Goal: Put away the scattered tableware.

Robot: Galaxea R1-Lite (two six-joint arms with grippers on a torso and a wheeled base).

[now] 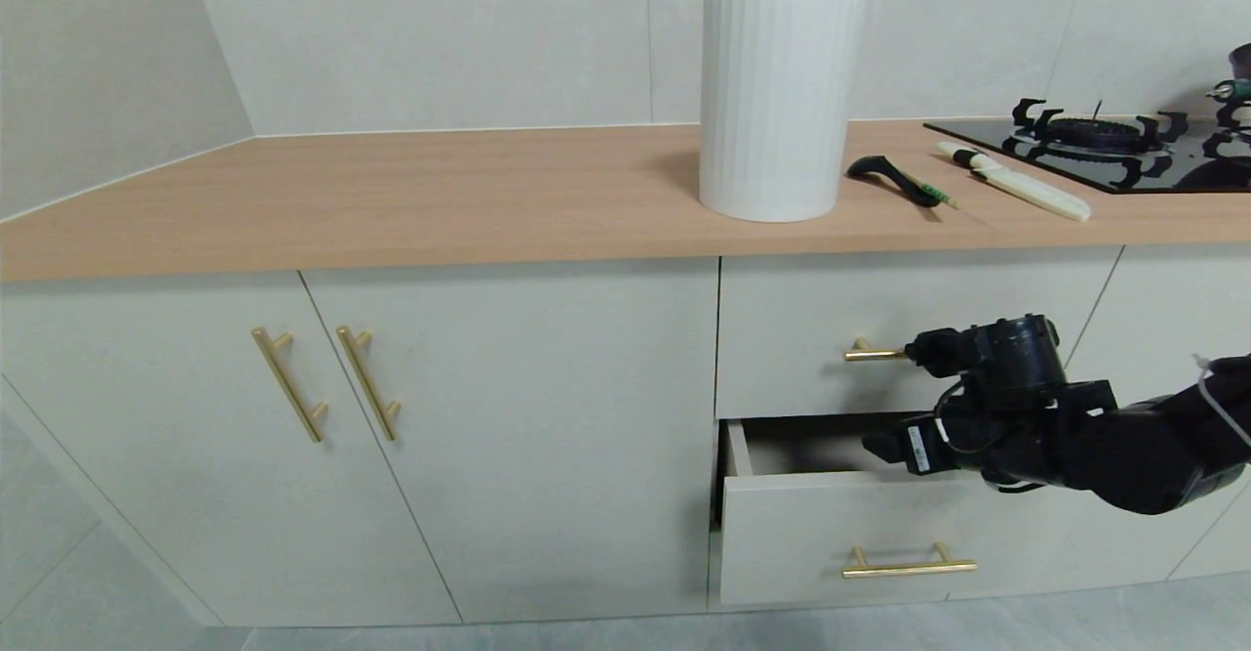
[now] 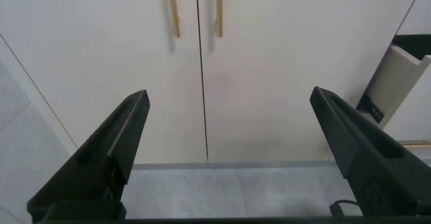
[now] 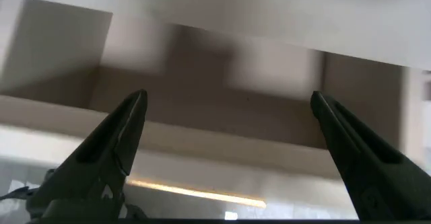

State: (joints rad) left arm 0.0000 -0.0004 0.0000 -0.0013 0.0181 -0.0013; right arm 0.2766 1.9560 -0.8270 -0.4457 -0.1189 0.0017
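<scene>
The left gripper, jaws wide apart and empty, hangs low before the closed cabinet doors, apparently parked clear of the work. Above and left of the right gripper, a white ribbed canister stands on the counter. The scattered tableware, a black-handled utensil and a white knife, lies well above it, not yet stowed. That gripper, likewise parted and empty, sits at the mouth of the pulled-out drawer, probably meant to receive them.
</scene>
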